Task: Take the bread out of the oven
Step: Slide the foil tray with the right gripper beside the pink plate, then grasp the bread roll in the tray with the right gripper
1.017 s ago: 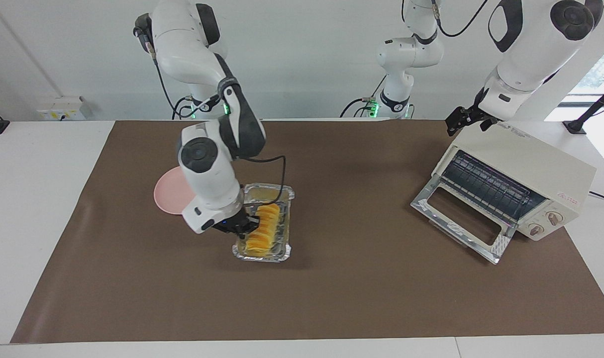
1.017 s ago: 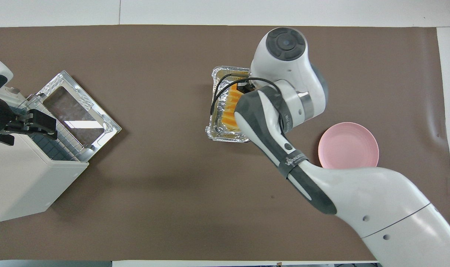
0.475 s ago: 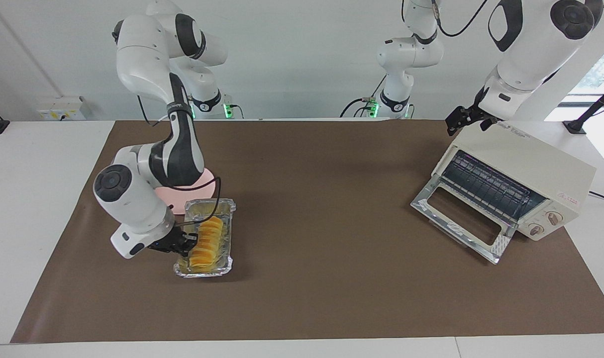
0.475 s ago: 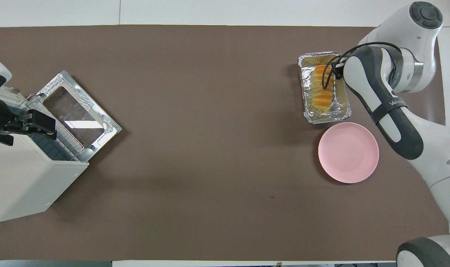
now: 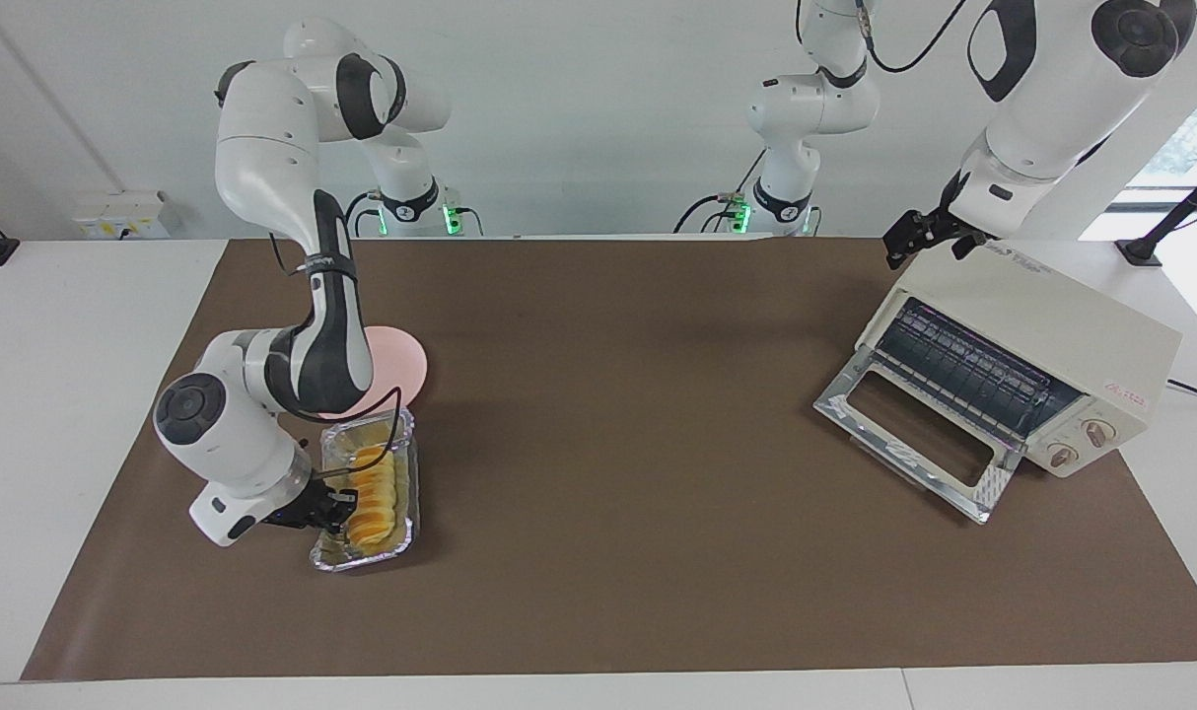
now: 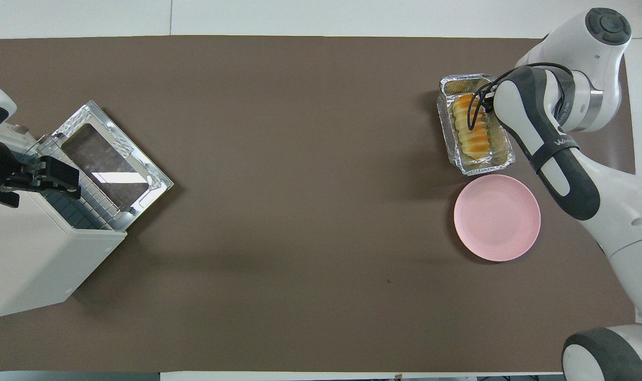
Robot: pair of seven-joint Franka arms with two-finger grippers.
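Facing view shows the counter (image 5: pixel 658 592) under a brown mat (image 5: pixel 638 552), with the oven (image 5: pixel 1027 370) at the left arm's end, door (image 5: pixel 909 434) dropped open and rack (image 5: pixel 963 370) bare. The left gripper (image 5: pixel 916 237) hangs over the oven's open front, its fingers spread wide and holding nothing; this arm waits.

At the right arm's end lies the pink plate (image 5: pixel 401 365), partly hidden by the right arm. Just beside it, farther from the robots, sits the foil tray (image 5: pixel 347 560), slightly skewed on the mat. The bread (image 5: pixel 377 498) lies lengthwise in the tray, out of the oven and well apart from it.

The right gripper (image 5: pixel 334 513) is low at the tray's long side toward the right arm's end, fingers pinched together on the tray's rim. In the overhead view the arm covers that rim, while the bread (image 6: pixel 470 133) shows in the tray (image 6: pixel 477 168) just farther from the robots than the plate (image 6: pixel 497 218).
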